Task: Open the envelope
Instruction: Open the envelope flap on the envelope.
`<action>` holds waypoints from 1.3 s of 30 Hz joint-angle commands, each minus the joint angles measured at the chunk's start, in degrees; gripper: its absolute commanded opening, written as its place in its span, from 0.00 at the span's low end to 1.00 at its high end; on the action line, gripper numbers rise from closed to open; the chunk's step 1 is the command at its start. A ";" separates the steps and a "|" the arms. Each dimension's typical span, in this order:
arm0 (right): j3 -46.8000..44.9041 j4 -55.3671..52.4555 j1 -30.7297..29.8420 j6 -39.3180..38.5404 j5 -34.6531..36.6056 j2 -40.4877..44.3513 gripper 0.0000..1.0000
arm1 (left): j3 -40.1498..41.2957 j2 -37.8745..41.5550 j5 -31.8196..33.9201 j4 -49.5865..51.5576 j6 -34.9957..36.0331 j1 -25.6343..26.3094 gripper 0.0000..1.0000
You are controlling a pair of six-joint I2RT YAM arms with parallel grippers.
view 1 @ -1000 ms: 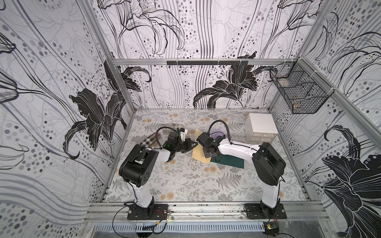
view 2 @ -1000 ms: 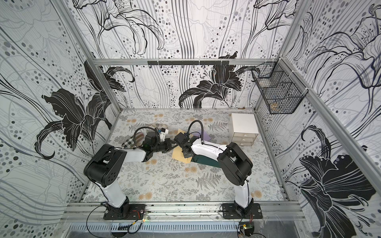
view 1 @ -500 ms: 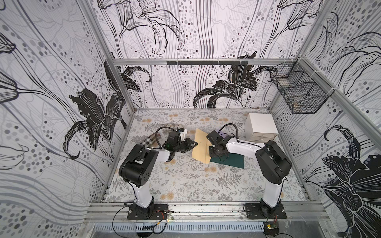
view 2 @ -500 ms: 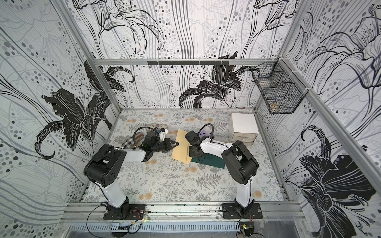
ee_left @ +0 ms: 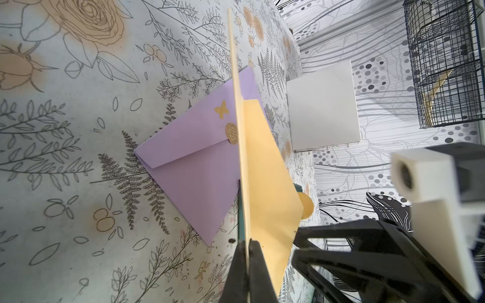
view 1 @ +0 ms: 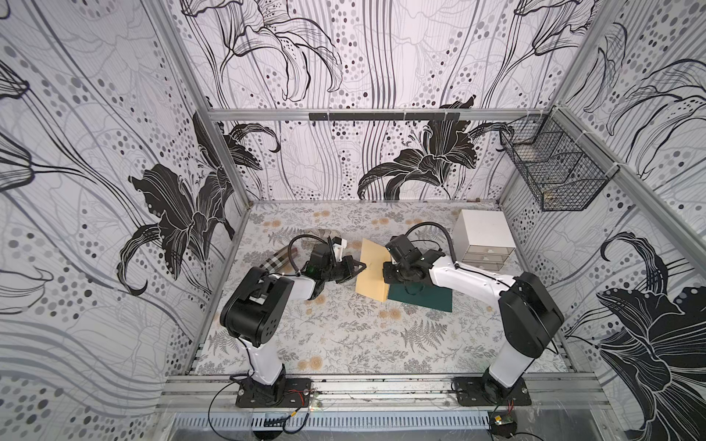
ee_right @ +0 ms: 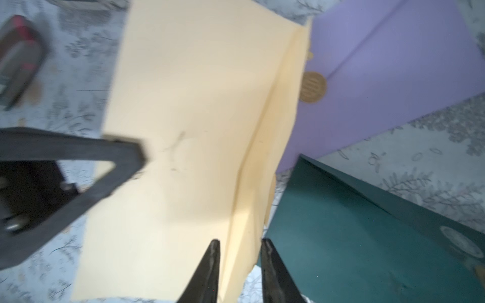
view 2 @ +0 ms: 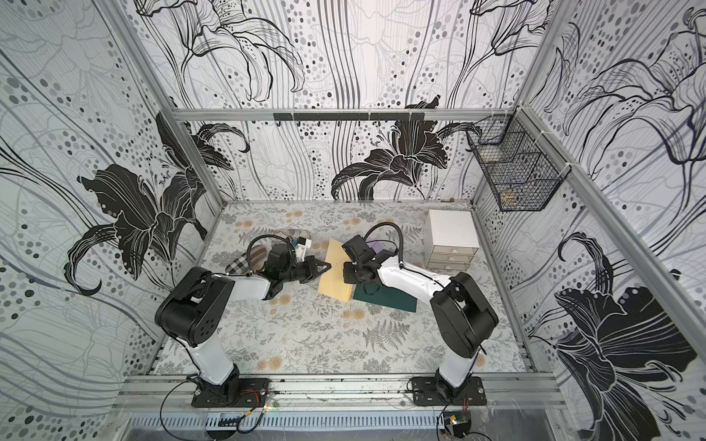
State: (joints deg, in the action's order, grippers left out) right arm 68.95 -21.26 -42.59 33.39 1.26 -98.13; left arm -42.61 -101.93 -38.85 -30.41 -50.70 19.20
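Two end effectors meet at the cream envelope (view 1: 372, 272), which hangs tilted just above the tabletop (view 1: 344, 336), partly over a purple envelope (ee_left: 194, 168) and a green envelope (ee_right: 354, 223). The left end effector (ee_left: 248, 245) is pressed together on the envelope's edge. The right end effector (ee_right: 240, 245) stands slightly spread, with the loose flap (ee_right: 283, 105) seemingly between its jaws — not pinched. To do this well, I'd hold the left pinch firm and peel the flap back slowly — thin paper tears.

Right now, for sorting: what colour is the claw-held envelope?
Pale yellow envelope; clearest in the left wrist view.
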 commanded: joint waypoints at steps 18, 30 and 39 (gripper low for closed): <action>2.54 -2.98 3.35 5.81 3.25 -10.18 0.32 | -0.07 1.89 0.12 -3.31 -0.04 -0.06 0.00; 1.15 -3.24 4.36 3.74 3.13 -6.17 0.32 | 0.87 2.70 2.62 -3.05 0.86 -0.10 0.00; -3.35 -0.04 4.42 -3.85 8.80 1.09 0.33 | 0.09 8.18 8.34 6.76 6.27 -0.46 0.00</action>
State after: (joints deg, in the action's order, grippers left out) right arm 68.45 -22.33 -37.95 33.30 6.90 -100.03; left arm -42.24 -97.49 -34.11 -26.81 -47.99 19.18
